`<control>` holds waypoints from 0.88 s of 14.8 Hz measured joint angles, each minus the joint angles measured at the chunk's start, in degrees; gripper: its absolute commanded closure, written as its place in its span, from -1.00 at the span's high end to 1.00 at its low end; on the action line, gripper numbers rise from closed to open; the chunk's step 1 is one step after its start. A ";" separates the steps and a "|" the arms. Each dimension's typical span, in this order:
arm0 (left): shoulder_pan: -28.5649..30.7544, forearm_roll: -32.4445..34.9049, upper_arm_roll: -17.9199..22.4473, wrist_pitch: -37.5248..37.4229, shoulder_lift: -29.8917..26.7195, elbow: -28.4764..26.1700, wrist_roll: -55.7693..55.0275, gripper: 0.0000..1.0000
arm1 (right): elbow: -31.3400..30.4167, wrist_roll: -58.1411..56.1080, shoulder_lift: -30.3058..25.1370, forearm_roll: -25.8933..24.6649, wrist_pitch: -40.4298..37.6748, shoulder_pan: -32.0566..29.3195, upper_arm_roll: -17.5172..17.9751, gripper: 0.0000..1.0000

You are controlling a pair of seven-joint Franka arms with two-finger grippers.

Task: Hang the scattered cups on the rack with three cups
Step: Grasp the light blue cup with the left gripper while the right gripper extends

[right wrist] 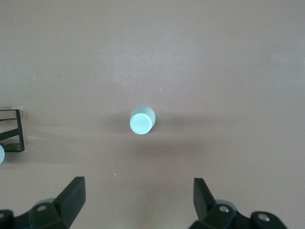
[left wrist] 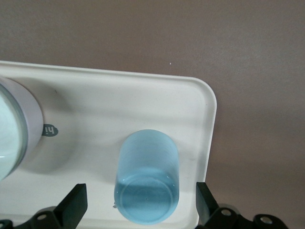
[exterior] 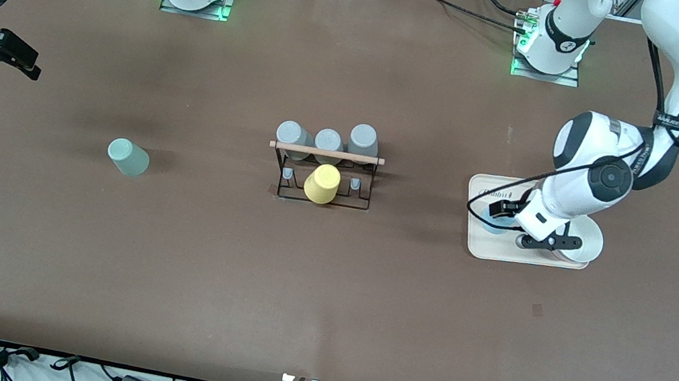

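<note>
Though mostly hidden under the left gripper [exterior: 507, 218] in the front view, the glossy light blue cup [left wrist: 147, 176] shows plainly in the left wrist view, upside down on a smooth cream tray [left wrist: 143, 95] beside a white bowl [exterior: 585, 242], between wide-spread fingers that touch nothing. On the matte brown table [exterior: 322, 297] toward the right arm's end, the mint green cup [exterior: 128, 157] stands inverted. At mid-table the black wire rack [exterior: 323, 174] with its wooden rod carries three grey cups [exterior: 327, 141] and a yellow cup [exterior: 322, 184]. Near the table's edge waits the right gripper [exterior: 0, 53], spread wide and empty.

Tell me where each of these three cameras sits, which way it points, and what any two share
Front view: high across the table, facing both arm bases; shows rack, tray.
Left wrist view: above the tray, looking down at the blue cup; left gripper open.
Right wrist view: looking down on the mint cup; right gripper open.
Shared: front and right wrist views both show the mint cup.
</note>
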 measured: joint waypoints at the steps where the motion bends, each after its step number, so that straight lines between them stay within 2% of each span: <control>1: -0.02 0.00 -0.01 0.51 0.03 -0.49 -0.02 0.92 | -0.10 0.00 0.06 0.00 0.39 0.00 0.00 1.00; 2: -0.04 0.00 -0.02 0.62 0.05 -0.82 -0.03 0.79 | -0.21 0.00 0.15 0.00 0.68 0.00 0.00 1.00; 6: -0.48 0.00 -0.02 1.17 0.06 -1.83 -0.08 0.04 | -0.42 0.00 1.43 -0.01 1.88 0.00 0.00 1.00; 10: -0.61 0.00 -0.02 1.28 -0.02 -1.91 -0.09 -0.17 | -0.54 0.00 5.98 -0.01 5.70 0.03 0.00 1.00; 12: -0.62 0.00 -0.02 1.18 -0.01 -1.63 -0.09 -0.34 | -0.55 0.00 7.96 -0.01 7.16 0.05 0.00 1.00; 13: -0.62 0.00 -0.02 0.60 -0.03 -0.84 -0.09 -0.35 | -0.56 0.00 8.54 -0.01 7.68 0.06 0.02 1.00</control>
